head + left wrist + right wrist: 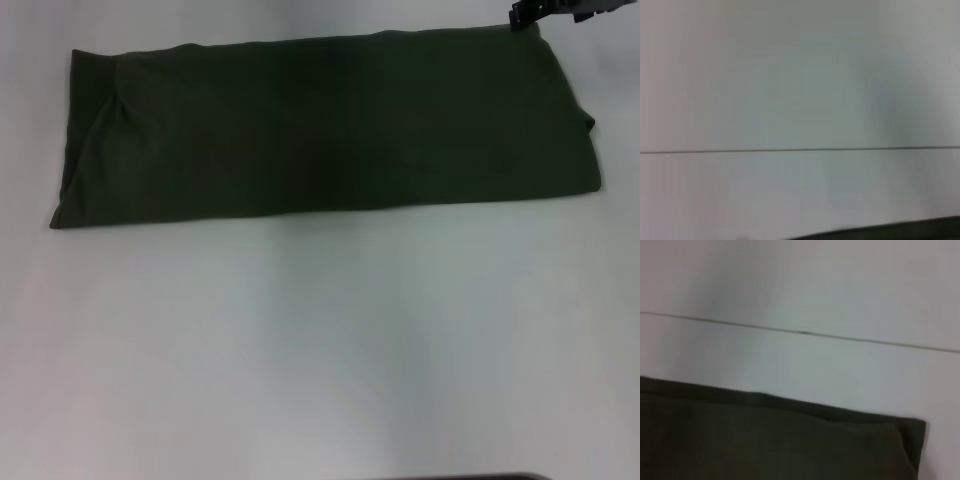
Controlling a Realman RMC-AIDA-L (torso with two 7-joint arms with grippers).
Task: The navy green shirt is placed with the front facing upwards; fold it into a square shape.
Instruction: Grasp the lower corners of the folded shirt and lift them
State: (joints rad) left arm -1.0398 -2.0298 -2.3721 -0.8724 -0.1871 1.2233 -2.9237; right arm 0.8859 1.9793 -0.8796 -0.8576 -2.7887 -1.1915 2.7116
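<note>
Just below right gripper (540, 12), far right corner of navy green shirt (320, 135) is seen; shirt is laid as long folded band across white table (320, 350). Finger state cannot be told. Left gripper is not seen.

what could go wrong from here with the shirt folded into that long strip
1. The navy green shirt is a long band, not yet a square, and only the right gripper shows, at its far right corner; a one-sided grasp might drag the strip across the table and undo the folds.
2. The strip's right end shows uneven layers, so a pinch there may catch only the top layer.
3. The left end looks slanted, so the final fold may come out skewed.
</note>
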